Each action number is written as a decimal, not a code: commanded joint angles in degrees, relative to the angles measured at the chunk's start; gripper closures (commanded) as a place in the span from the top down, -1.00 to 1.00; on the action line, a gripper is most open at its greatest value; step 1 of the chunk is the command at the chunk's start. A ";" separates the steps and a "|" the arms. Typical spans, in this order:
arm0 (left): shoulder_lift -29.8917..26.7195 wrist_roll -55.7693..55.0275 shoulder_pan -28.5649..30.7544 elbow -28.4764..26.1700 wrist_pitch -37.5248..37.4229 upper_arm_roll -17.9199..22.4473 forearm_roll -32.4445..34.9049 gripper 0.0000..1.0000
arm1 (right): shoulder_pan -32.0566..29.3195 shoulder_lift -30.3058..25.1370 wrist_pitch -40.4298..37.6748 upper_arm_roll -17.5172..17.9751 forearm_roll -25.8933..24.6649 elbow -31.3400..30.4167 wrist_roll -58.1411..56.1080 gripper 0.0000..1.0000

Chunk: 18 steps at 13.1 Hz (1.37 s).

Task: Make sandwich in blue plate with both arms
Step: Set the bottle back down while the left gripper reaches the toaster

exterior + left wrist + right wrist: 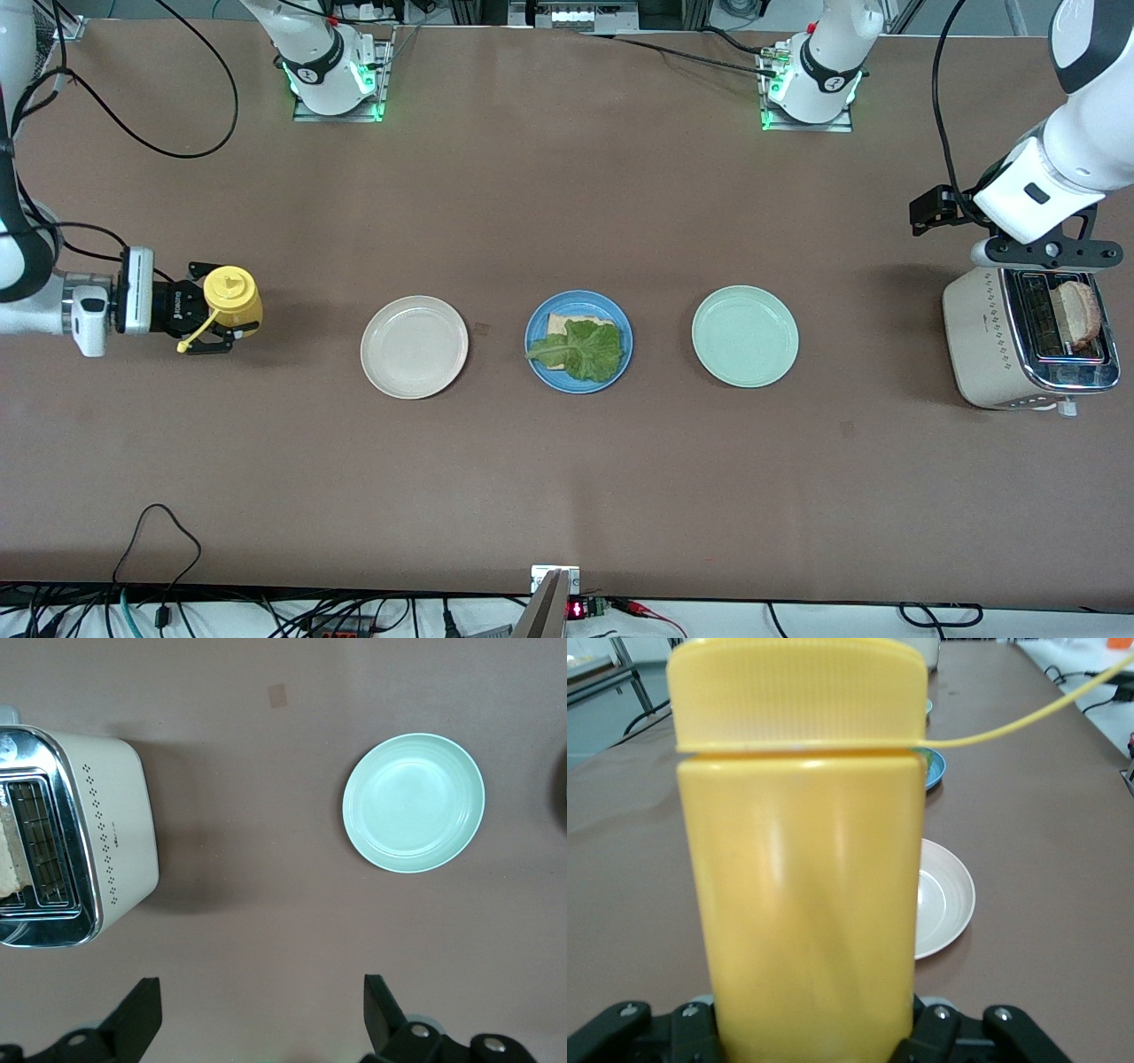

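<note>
On the brown tabletop (567, 478) a cream toaster (979, 341) holds a bread slice (1079, 312) off to one side of the left gripper (1044, 252), jaws wide. The round blue plate (578, 301) carries bread and lettuce (585, 350). The right gripper (210, 306) clamps a yellow bottle (233, 299).

Robot lab: bolted arm bases (337, 75)

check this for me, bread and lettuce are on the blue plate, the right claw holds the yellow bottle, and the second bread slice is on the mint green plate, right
One thing is off: the mint green plate is bare. The second bread slice sits in the toaster, off to one side of the left claw, as the front view shows. The rest holds: bread and lettuce are on the blue plate, and the right claw holds the yellow bottle.
</note>
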 commanded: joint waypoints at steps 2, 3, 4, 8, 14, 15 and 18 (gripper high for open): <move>0.20 0.69 0.27 0.74 -0.30 -0.29 0.28 1.00 | -6.17 8.00 -1.90 3.61 2.50 1.69 -9.08 -0.79; 0.20 0.95 0.44 0.74 -0.30 -0.21 0.28 1.00 | -7.22 9.24 -2.69 3.88 2.50 1.86 -10.41 -0.79; 0.20 0.96 0.45 0.74 -0.30 -0.20 0.20 1.00 | -7.84 11.25 -3.65 3.88 2.85 3.26 -11.20 -0.79; 0.63 0.87 0.36 0.74 0.05 -0.20 -0.51 1.00 | -9.87 20.67 -8.14 4.58 4.08 9.33 -13.32 -0.79; 7.12 2.27 0.45 3.37 -1.89 0.50 2.10 1.00 | -11.01 21.64 -8.15 4.85 4.17 9.33 -12.53 0.70; 9.05 2.62 1.32 3.81 -1.97 0.85 7.52 1.00 | -11.01 21.64 -8.15 4.85 4.17 9.33 -12.96 1.00; 14.51 5.68 8.24 4.07 -1.45 0.94 14.68 1.00 | -11.80 21.64 -8.23 4.76 4.08 9.42 -13.14 1.00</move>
